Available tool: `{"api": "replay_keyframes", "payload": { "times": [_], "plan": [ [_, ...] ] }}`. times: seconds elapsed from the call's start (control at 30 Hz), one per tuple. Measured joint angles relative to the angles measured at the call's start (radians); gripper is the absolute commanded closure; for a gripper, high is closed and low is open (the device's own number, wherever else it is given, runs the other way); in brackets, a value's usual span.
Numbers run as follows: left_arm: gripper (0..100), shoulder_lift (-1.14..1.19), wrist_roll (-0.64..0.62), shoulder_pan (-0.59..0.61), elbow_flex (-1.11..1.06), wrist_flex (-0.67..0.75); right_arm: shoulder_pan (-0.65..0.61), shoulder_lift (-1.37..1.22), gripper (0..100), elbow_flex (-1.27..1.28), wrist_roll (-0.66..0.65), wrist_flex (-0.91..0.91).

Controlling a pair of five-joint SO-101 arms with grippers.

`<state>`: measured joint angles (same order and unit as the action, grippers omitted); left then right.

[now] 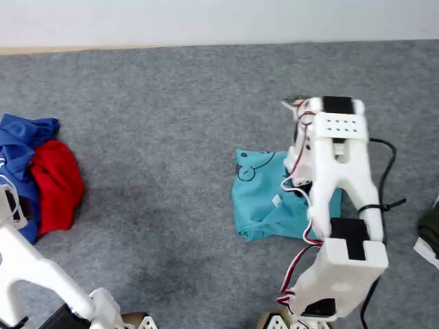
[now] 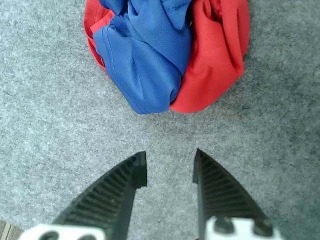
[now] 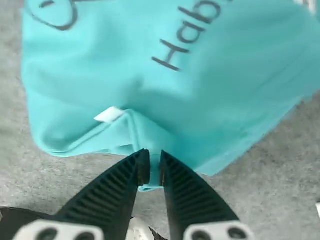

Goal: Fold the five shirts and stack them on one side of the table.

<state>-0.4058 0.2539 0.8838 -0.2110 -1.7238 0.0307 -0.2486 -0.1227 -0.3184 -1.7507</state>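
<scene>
A teal shirt (image 1: pixel 257 199) with dark print lies partly folded right of the table's centre. My right gripper (image 3: pixel 154 167) is shut on a bunched edge of the teal shirt (image 3: pixel 150 75), next to a small white tag (image 3: pixel 109 115). The right arm (image 1: pixel 336 178) stands over the shirt's right side. At the far left a crumpled blue shirt (image 1: pixel 17 147) lies against a crumpled red shirt (image 1: pixel 58 181). My left gripper (image 2: pixel 170 167) hangs open above bare grey felt, just short of the blue shirt (image 2: pixel 145 65) and the red shirt (image 2: pixel 215 55).
A dark garment (image 1: pixel 431 229) shows at the right edge of the table. The grey felt table (image 1: pixel 158 137) ends at a pale wall at the back. The left arm (image 1: pixel 27 267) rises from the front left corner.
</scene>
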Motion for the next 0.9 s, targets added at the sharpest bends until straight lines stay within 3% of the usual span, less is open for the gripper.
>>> {"api": "replay_keyframes", "payload": {
  "times": [0.23,0.5,0.7,0.9],
  "plan": [
    [85,0.0,0.0,0.0,0.0,0.0,0.143,0.005,99.0,0.0,-0.092,0.0],
    [85,0.0,0.0,0.0,0.0,0.011,0.158,0.209,99.0,0.215,-0.259,0.0],
    [85,0.0,0.0,0.0,0.0,0.011,0.146,0.408,99.0,0.318,-0.305,0.035],
    [85,0.0,0.0,-0.034,0.0,0.011,0.014,0.457,99.0,0.33,-0.305,0.262]
  ]
}}
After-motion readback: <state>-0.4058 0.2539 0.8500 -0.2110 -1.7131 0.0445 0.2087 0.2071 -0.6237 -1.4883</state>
